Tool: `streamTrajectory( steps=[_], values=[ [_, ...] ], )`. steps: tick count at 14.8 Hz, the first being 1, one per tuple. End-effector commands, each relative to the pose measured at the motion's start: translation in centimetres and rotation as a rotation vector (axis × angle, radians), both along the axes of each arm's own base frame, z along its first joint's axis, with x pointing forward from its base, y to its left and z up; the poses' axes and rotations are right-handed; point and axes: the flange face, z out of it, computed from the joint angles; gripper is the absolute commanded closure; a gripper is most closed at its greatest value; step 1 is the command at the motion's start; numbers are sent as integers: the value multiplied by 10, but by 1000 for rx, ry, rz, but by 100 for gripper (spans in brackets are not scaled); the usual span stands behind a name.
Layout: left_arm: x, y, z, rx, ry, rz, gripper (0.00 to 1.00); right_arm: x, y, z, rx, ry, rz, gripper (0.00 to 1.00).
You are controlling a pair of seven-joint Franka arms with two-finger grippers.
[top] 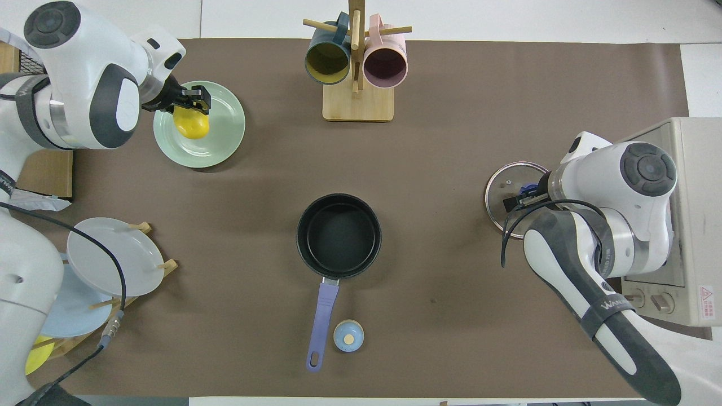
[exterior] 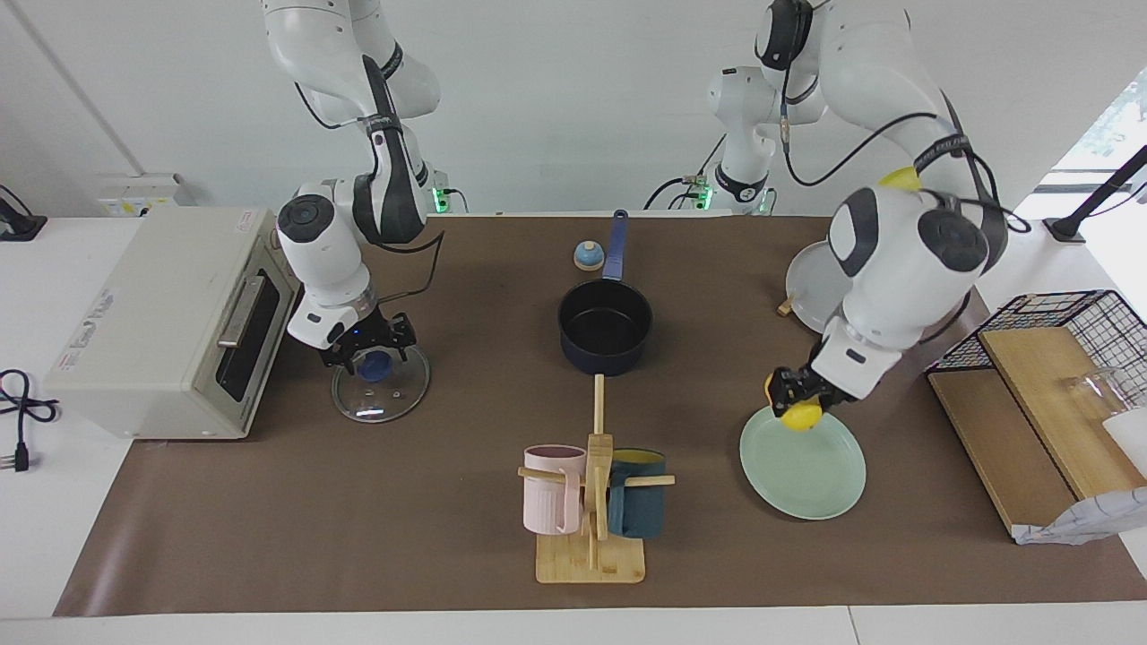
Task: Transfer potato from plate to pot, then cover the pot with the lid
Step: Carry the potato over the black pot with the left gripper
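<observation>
Potato [top: 192, 125] gripped; strap [top: 606, 307] reads perhaps "WAN"

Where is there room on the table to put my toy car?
Bare cloth lies between the pot and the lid, and between the pot and the plate. It is crowded by the mug rack and the plate rack.

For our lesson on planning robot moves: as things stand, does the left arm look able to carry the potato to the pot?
Probably yes. The left gripper is shut on the potato over the plate, and the pot stands open with bare mat between them.
</observation>
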Motion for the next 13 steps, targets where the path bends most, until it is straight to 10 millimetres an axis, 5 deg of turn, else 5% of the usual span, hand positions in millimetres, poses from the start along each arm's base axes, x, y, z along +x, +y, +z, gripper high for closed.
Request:
streamTrajectory(
  steps=[1,3,6,8,13],
  values=[
    [-74,-79,18,8,62,53,100,-5,-2,-3,18,-26,-18,5],
    [-127,-134,-3,8,58,31,100,-7,-6,-7,18,-36,-26,8],
    [-193,-181,-62,-26,-15,-34,100,-10,-7,-10,18,-35,-25,18],
    [-207,-200,-96,-5,0,-70,100,-10,-9,-10,18,-35,-26,22],
    [-220,-207,-132,12,-20,-121,100,-10,-8,-9,17,-26,-26,64]
  ],
)
